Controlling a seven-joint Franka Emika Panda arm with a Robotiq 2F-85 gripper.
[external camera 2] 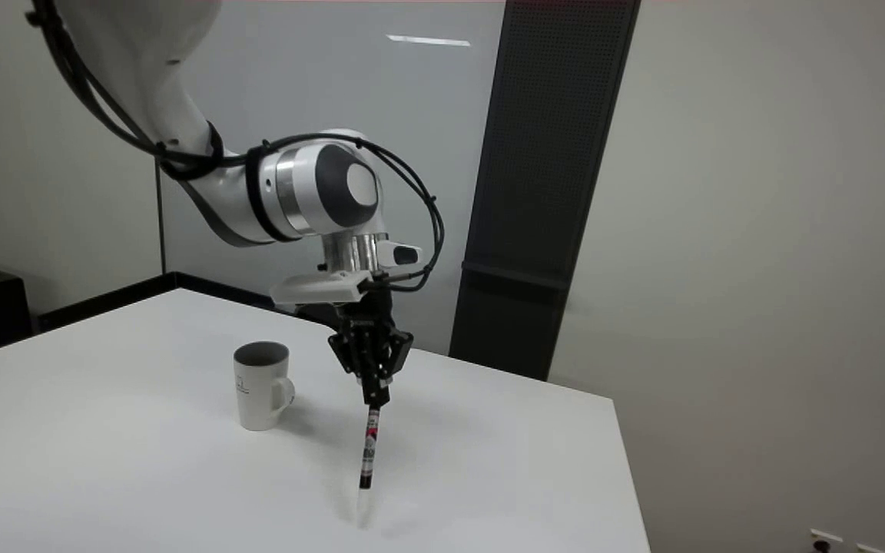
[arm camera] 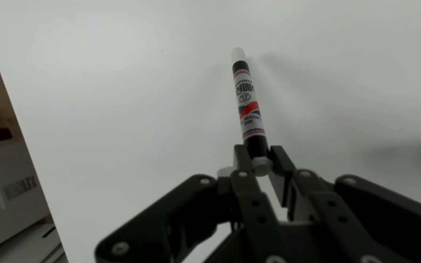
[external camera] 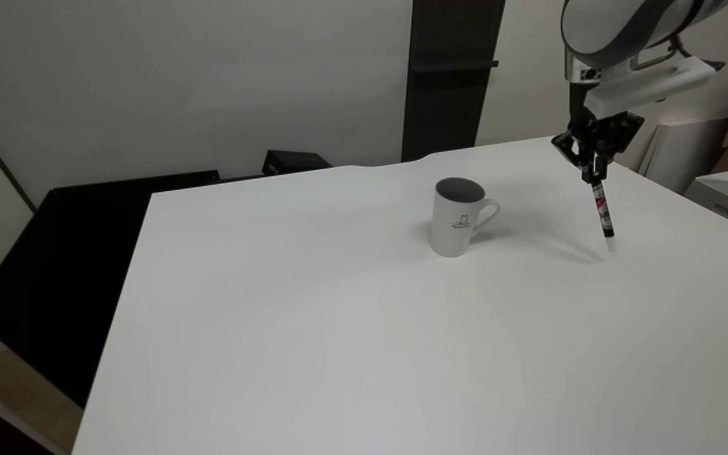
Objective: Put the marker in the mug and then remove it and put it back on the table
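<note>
Can see the claw [arm camera: 258, 152] drawn in to barrel width on the marker [arm camera: 249, 109], with one black end pinched and nothing else in hold. Probably gripped right at the top to leave most of the length free, for dipping into the mug [external camera: 454, 224] or setting back on the worktop [external camera: 339, 328]. Note the mug upright, mouth up, toward the far edge, so probably placed to take something from above.

Find the marker [external camera: 603, 210] in an exterior view hanging below the claw, leaning slightly, between mug and right edge; in both exterior views, well apart from the mug on its handle side. In the wrist view, pointing away from the claw, well inside the one edge in sight. Cannot tell about contact between white tip and worktop.
</note>
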